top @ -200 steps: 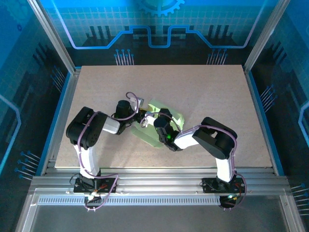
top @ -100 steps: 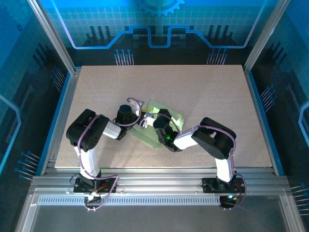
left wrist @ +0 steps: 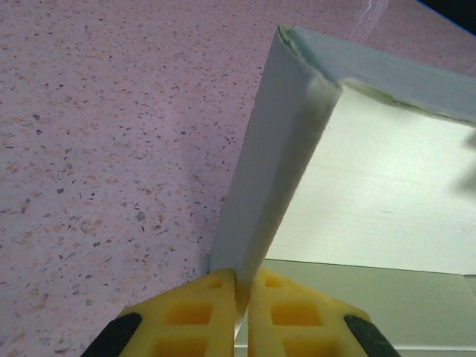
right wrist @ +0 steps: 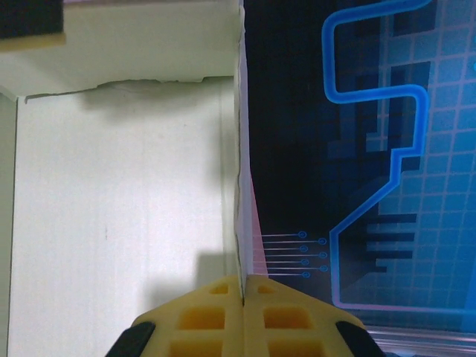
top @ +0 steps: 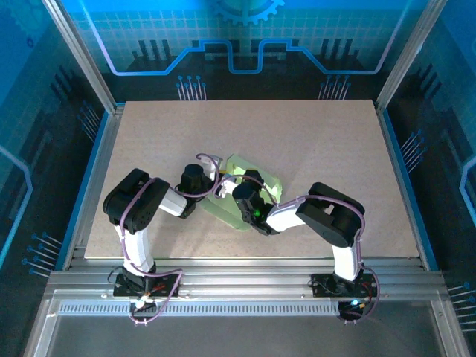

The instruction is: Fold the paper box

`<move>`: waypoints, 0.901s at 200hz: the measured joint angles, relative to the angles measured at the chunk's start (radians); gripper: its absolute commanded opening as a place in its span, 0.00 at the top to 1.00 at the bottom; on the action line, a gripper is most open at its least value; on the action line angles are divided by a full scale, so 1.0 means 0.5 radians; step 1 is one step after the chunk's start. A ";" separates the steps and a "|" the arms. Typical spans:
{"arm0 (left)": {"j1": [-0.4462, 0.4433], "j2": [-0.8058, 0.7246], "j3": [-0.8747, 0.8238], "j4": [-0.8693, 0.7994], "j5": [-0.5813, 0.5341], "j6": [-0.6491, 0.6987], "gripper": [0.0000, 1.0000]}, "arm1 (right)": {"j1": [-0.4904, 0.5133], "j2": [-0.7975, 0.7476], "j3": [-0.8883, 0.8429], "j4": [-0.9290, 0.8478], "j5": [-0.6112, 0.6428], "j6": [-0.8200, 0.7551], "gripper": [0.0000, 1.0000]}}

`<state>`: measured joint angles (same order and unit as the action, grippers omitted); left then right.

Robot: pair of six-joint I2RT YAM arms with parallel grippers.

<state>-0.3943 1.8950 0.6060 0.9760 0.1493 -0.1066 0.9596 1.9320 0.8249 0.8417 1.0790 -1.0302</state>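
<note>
L claw, R claw each clamp a wall of pale lime-green thin-card box, mid desk. Looks mid-fold; next you square walls.

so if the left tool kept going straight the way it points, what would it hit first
The paper box itself: the left tool is shut on an upright flap that runs straight ahead to a folded corner, so it would probably just drive into that card.

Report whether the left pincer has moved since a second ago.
Yes: the left pincer shifted slightly toward the table's near edge, gripping the paper box.
</note>
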 measured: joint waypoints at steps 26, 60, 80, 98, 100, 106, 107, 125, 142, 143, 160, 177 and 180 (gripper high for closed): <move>-0.004 0.000 0.000 -0.001 0.001 -0.015 0.87 | 0.011 -0.010 0.002 -0.046 0.025 0.056 1.00; -0.007 0.002 0.002 -0.003 0.002 -0.051 0.85 | 0.021 -0.015 0.006 -0.082 0.040 0.111 1.00; -0.007 0.006 0.009 -0.003 0.007 -0.056 1.00 | 0.022 -0.015 0.016 -0.101 0.049 0.134 1.00; -0.008 0.008 0.017 -0.005 0.011 -0.053 1.00 | 0.022 -0.015 0.021 -0.122 0.061 0.154 1.00; -0.008 0.008 0.017 -0.005 0.008 -0.052 1.00 | 0.022 -0.015 0.022 -0.124 0.063 0.155 1.00; -0.008 0.008 0.017 -0.005 0.008 -0.052 1.00 | 0.022 -0.015 0.026 -0.132 0.066 0.163 1.00; -0.008 0.008 0.017 -0.005 0.008 -0.052 1.00 | 0.022 -0.015 0.027 -0.132 0.066 0.165 1.00; -0.008 0.008 0.017 -0.005 0.008 -0.051 1.00 | 0.022 -0.017 0.034 -0.156 0.072 0.195 1.00; -0.008 0.008 0.017 -0.005 0.008 -0.050 1.00 | 0.022 -0.031 0.043 -0.198 0.072 0.245 0.95; -0.008 0.008 0.017 -0.005 0.008 -0.050 1.00 | 0.022 -0.032 0.043 -0.202 0.072 0.247 0.93; -0.011 0.010 0.017 -0.004 0.010 -0.050 1.00 | 0.022 -0.062 0.043 -0.269 0.045 0.307 0.74; -0.021 0.014 0.017 -0.002 0.010 -0.050 1.00 | 0.027 -0.088 0.043 -0.369 -0.015 0.417 0.56; -0.022 0.014 0.017 -0.002 0.010 -0.050 1.00 | 0.027 -0.092 0.043 -0.390 -0.022 0.425 0.53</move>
<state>-0.4053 1.9022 0.6144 0.9749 0.1543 -0.1318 0.9733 1.8858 0.8463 0.6468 1.0679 -0.8177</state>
